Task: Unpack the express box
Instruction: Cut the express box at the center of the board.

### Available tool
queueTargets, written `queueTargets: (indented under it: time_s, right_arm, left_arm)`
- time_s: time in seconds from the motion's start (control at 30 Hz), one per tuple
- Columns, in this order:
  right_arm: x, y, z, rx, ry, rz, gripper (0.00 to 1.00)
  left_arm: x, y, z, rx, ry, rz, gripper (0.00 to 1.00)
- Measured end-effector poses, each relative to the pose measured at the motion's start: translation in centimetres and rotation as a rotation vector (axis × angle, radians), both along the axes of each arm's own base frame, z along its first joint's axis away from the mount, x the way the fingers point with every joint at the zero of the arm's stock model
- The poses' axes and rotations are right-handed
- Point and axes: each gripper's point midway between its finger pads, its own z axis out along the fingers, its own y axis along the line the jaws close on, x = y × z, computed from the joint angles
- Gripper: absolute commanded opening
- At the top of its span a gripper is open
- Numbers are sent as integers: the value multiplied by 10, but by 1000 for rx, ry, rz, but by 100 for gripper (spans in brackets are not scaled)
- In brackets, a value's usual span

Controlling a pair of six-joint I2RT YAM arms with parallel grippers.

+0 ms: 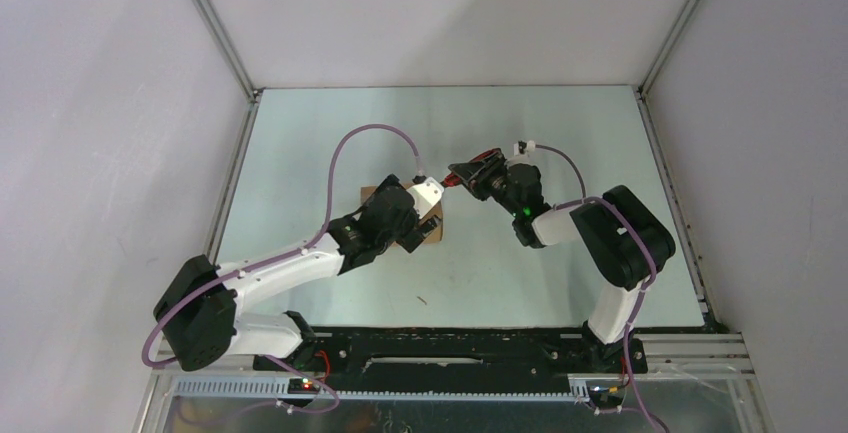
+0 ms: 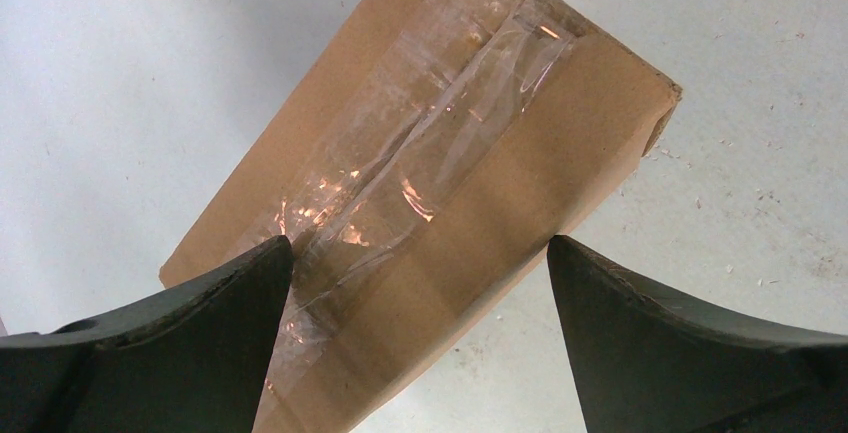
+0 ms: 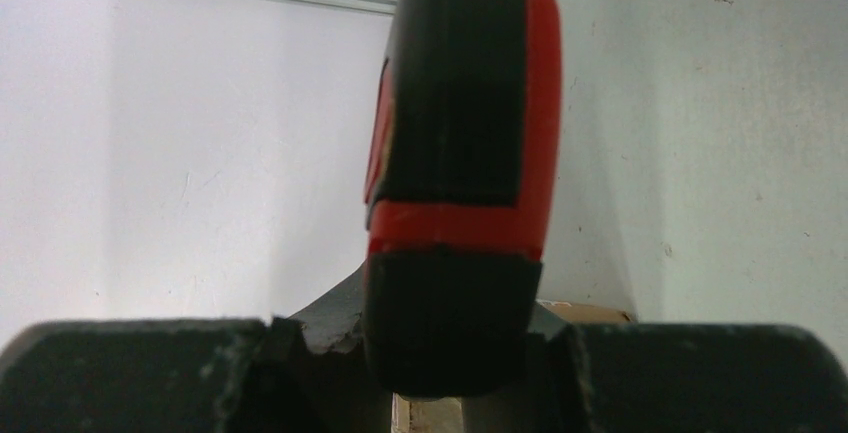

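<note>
The express box is a brown carton whose seam is sealed with clear, wrinkled tape; it lies on the table. My left gripper hangs just above it, open wide, one fingertip over the taped seam and the other at the box's right edge. From the top view the box is mostly hidden under that gripper. My right gripper is shut on a red-and-black utility knife. It holds the knife in the air just right of the box, pointing toward it.
The pale table is ringed by white walls with aluminium rails at the corners. The two wrists stand close together mid-table. A small dark speck lies near the front.
</note>
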Motion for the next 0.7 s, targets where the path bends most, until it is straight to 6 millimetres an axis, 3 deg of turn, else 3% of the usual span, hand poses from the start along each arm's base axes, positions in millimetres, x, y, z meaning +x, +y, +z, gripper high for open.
queueTargets:
  time_s: [0.7]
  right_arm:
    - [-10, 10, 2, 1, -34, -29, 0]
  left_arm:
    - [-1, 0, -5, -2, 11, 142, 100]
